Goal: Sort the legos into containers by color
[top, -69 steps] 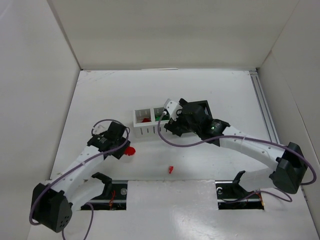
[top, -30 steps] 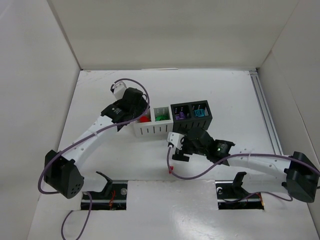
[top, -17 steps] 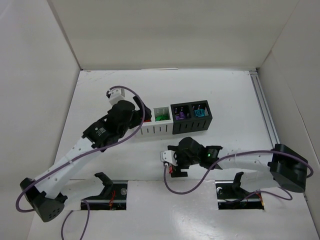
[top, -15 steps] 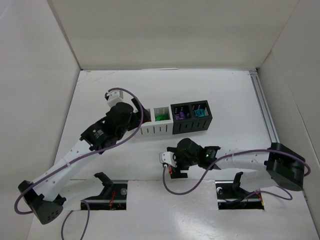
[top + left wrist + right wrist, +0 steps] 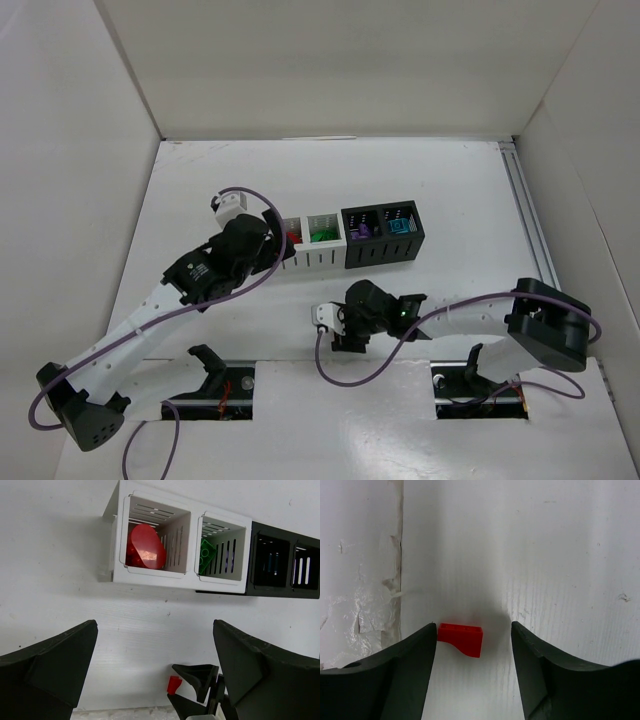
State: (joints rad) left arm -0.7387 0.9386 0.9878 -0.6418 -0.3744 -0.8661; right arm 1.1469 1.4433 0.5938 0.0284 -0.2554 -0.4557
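A small red lego lies on the white table near its front edge, also in the left wrist view. My right gripper is down around it, open: the left finger touches one end of the lego and the right finger stands apart. The containers are in a row, two white and two black. A red round piece rests in the first white bin and a green lego in the second. My left gripper hangs wide open and holds nothing, just in front of the white bins.
Purple and teal pieces lie in the black bins. A taped seam runs just left of the red lego, at the table's front edge. White walls close in the table, and a rail runs along its right side.
My left gripper opened over the first white bin, left the red round piece there and drew back. My right gripper came down round the red lego and its jaws narrowed.
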